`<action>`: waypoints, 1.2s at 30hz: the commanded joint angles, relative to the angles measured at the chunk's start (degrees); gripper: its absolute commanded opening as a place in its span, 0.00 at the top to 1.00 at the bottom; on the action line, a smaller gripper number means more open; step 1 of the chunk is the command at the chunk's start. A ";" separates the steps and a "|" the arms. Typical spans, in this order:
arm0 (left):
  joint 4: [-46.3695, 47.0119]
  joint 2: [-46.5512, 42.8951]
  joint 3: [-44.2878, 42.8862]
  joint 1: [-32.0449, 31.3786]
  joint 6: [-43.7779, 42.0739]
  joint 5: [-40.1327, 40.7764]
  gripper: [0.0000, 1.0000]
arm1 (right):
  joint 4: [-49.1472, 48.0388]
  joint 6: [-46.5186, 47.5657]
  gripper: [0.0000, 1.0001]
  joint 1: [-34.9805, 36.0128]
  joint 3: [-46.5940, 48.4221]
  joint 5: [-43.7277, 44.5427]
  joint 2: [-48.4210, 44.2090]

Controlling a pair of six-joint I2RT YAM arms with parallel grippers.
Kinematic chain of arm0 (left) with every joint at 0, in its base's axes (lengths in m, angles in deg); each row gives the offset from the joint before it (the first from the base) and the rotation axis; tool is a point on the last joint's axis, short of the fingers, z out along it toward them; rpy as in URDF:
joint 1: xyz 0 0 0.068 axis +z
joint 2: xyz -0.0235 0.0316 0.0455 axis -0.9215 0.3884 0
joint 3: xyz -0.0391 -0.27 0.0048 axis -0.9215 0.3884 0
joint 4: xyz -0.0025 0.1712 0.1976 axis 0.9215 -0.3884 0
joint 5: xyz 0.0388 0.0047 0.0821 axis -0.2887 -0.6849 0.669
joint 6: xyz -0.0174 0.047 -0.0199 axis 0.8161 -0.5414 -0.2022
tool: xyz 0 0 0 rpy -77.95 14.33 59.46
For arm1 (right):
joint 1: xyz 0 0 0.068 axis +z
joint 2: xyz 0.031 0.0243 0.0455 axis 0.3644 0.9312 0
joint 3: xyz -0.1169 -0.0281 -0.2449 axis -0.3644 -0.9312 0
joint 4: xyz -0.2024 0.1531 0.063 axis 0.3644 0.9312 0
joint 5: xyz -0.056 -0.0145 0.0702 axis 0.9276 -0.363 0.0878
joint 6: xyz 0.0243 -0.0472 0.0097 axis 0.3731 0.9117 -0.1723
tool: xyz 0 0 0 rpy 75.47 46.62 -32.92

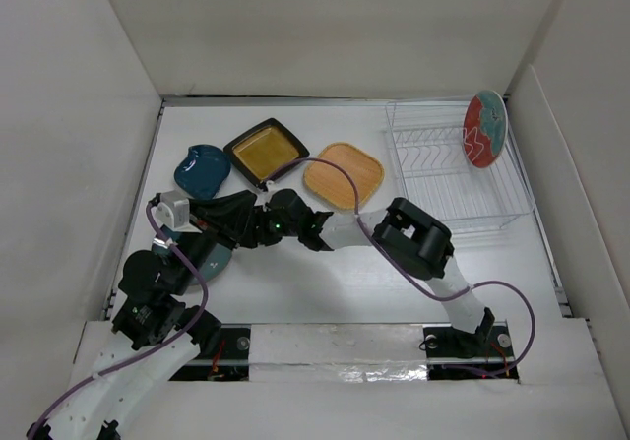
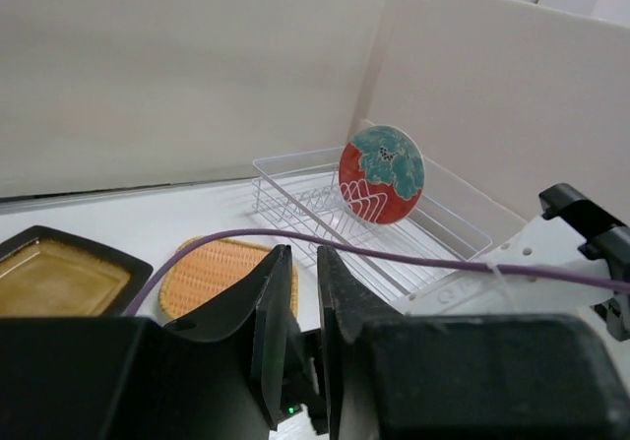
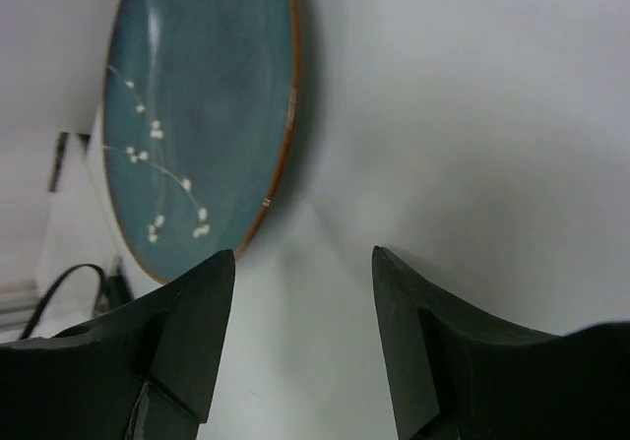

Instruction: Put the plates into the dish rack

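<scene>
The red plate with teal pattern (image 1: 484,128) (image 2: 381,174) stands upright at the right end of the white wire dish rack (image 1: 443,179) (image 2: 295,189). The dark teal plate (image 1: 215,260) (image 3: 197,115) lies flat at front left, mostly under my left arm. My right gripper (image 1: 246,238) (image 3: 303,263) hangs open over bare table just beside that plate's rim, holding nothing. My left gripper (image 1: 258,212) (image 2: 303,253) points toward the rack, its jaws a narrow gap apart and empty, high above the right arm's wrist.
On the table behind the arms lie a glossy blue dish (image 1: 202,169), a black-rimmed square plate with yellow centre (image 1: 266,152) (image 2: 59,278) and a tan woven-look plate (image 1: 343,175) (image 2: 212,273). A purple cable (image 2: 413,255) crosses ahead of the left fingers. White walls enclose the table.
</scene>
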 commanded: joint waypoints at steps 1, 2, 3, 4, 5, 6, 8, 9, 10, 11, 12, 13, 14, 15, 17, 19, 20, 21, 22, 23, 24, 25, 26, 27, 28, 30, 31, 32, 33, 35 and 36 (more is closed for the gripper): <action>2.37 0.66 0.31 -0.31 -0.40 -1.30 0.86 | -7.40 -6.57 0.37 0.80 5.59 -4.77 3.22; 2.54 0.48 0.31 -0.31 -0.40 -2.17 0.85 | -8.11 -8.58 0.37 0.80 6.12 -5.48 4.36; 2.72 0.31 0.40 -0.31 -0.40 -2.27 0.85 | -8.73 -9.56 0.37 0.80 6.56 -5.75 6.29; 2.72 0.31 0.48 -0.31 -0.40 -2.09 0.85 | -10.04 -10.70 0.38 0.80 7.26 -6.18 7.26; 2.63 0.31 0.49 -0.31 -0.48 -1.74 0.84 | -10.57 -12.71 0.39 0.80 7.70 -6.62 8.14; 2.46 0.39 0.40 -0.31 -0.48 -1.39 0.84 | -10.93 -13.34 0.39 0.80 8.23 -7.06 9.19; 2.37 0.48 0.31 -0.31 -0.48 -1.56 0.84 | -11.19 -14.48 0.41 1.32 10.69 -7.86 11.92; 2.45 0.39 0.31 -0.31 -0.40 -2.44 0.84 | -11.45 -15.88 0.43 1.33 11.30 -7.95 12.63; 2.80 0.22 0.40 -0.31 -0.48 -2.79 0.84 | -11.54 -16.50 0.44 1.33 12.44 -7.86 13.76; 2.89 0.04 0.40 -0.31 -0.48 -2.62 0.84 | -11.20 -17.38 0.44 1.33 13.15 -7.86 14.38; 2.89 0.04 0.48 -0.31 -0.66 -2.45 0.84 | -10.67 -17.56 0.45 1.33 13.94 -7.86 14.83; 2.72 0.13 0.49 -0.31 -0.66 -2.36 0.84 | -9.53 -17.65 0.48 1.33 14.73 -7.95 15.27; 2.72 0.22 0.49 -0.31 -0.66 -2.44 0.84 | -9.17 -17.57 0.49 1.33 16.04 -7.95 16.05; 2.72 0.13 0.31 -0.31 -0.57 -3.05 0.84 | -8.74 -17.65 0.52 1.33 16.58 -7.86 16.32; 2.98 -0.22 0.40 -0.31 -0.66 -3.59 0.83 | -8.38 -17.91 0.62 1.85 16.67 -7.24 16.41; 2.98 -0.31 0.57 -0.31 -0.83 -2.89 0.83 | -8.47 -18.00 0.78 1.85 15.97 -6.98 15.98; 2.81 -0.14 0.57 -0.31 -0.84 -2.62 0.83 | -8.64 -18.00 0.83 1.85 15.10 -6.72 15.45; 2.63 0.04 0.40 -0.31 -0.75 -2.71 0.83 | -8.82 -17.31 0.87 1.85 12.91 -6.37 13.88; 2.63 0.22 0.31 -0.31 -0.75 -2.88 0.83 | -9.34 -16.78 0.92 1.85 11.33 -5.49 12.73; 2.80 0.13 0.31 -0.31 -0.75 -3.67 0.83 | -9.96 -16.25 0.96 1.85 9.31 -5.05 11.50; 2.98 -0.04 0.40 -0.31 -0.75 -3.59 0.83 | -11.01 -15.99 0.99 1.85 7.20 -4.96 10.19; 2.98 -0.13 0.48 -0.31 -0.75 -3.24 0.83 | -12.23 -15.72 1.00 1.85 2.92 -5.05 7.21; 2.81 0.04 0.49 -0.31 -0.66 -2.28 0.83 | -12.77 -15.46 1.00 1.85 0.87 -5.13 5.53; 2.63 0.22 0.49 -0.31 -0.75 -2.27 0.83 | -13.91 -14.67 1.00 1.85 -1.15 -5.48 3.86; 2.46 0.30 0.31 -0.31 -0.66 -2.18 0.83 | -16.88 -14.32 1.00 1.85 -5.43 -5.92 0.10; 2.54 0.31 0.13 -0.31 -0.66 -3.05 0.82 | -18.83 -12.57 1.00 1.16 -9.24 -5.31 -4.13; 2.89 0.13 0.13 -0.31 -0.83 -2.97 0.81 | -19.19 -11.42 1.00 1.15 -10.91 -3.92 -6.50; 2.81 -0.04 0.13 -0.31 -1.01 -2.45 0.78 | -18.76 -10.28 1.00 -0.42 -13.54 -2.95 -11.57; 2.72 -0.13 0.13 -0.31 -1.27 -1.05 0.76 | -16.92 -7.66 1.00 -1.30 -14.43 -1.54 -14.23; 2.02 0.04 -0.04 -0.31 -1.27 -0.25 0.69 | -14.63 -4.49 1.00 -4.63 -15.93 0.13 -22.29; 1.93 -0.05 -0.13 -0.31 -1.27 -0.68 0.66 | -13.23 -1.25 1.00 -5.96 -17.24 1.27 -25.22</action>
